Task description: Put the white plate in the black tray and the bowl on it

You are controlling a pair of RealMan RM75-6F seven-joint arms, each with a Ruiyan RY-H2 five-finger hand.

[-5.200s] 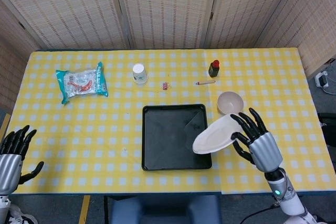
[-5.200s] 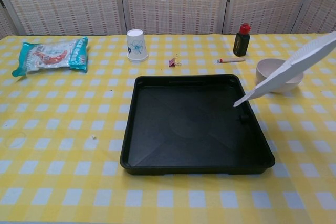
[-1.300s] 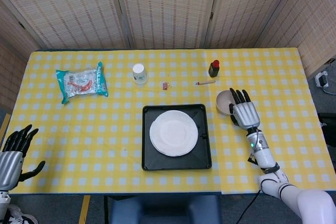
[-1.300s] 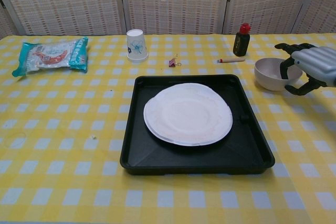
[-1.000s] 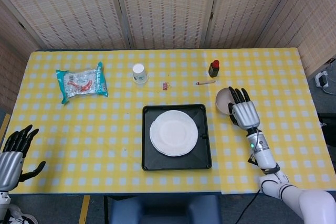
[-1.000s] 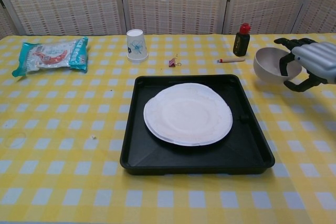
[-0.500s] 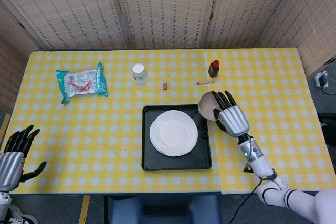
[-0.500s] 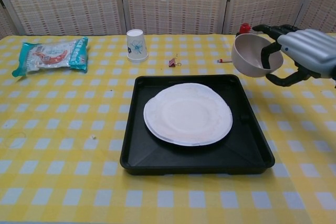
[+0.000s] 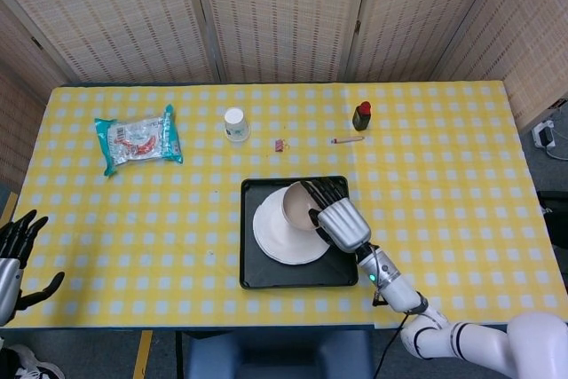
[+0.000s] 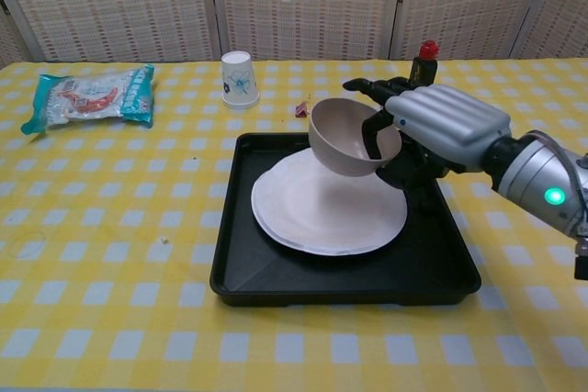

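Observation:
The white plate (image 10: 322, 204) (image 9: 277, 235) lies flat in the black tray (image 10: 349, 268) (image 9: 256, 274) at the table's front middle. My right hand (image 10: 439, 128) (image 9: 339, 219) grips the beige bowl (image 10: 343, 140) (image 9: 296, 205) by its rim and holds it tilted in the air just above the plate's far right part. The bowl does not touch the plate. My left hand (image 9: 12, 255) hangs at the table's front left corner, fingers spread, holding nothing; the chest view does not show it.
At the back stand a paper cup (image 10: 238, 78), a small dark bottle with a red cap (image 10: 424, 67) and a pink clip (image 9: 280, 145). A pen (image 9: 347, 139) lies near the bottle. A teal snack bag (image 10: 90, 96) lies at the back left.
My right hand has carried the bowl left from beside the tray to above the plate. Earlier it set the plate in the tray and picked the bowl off the table.

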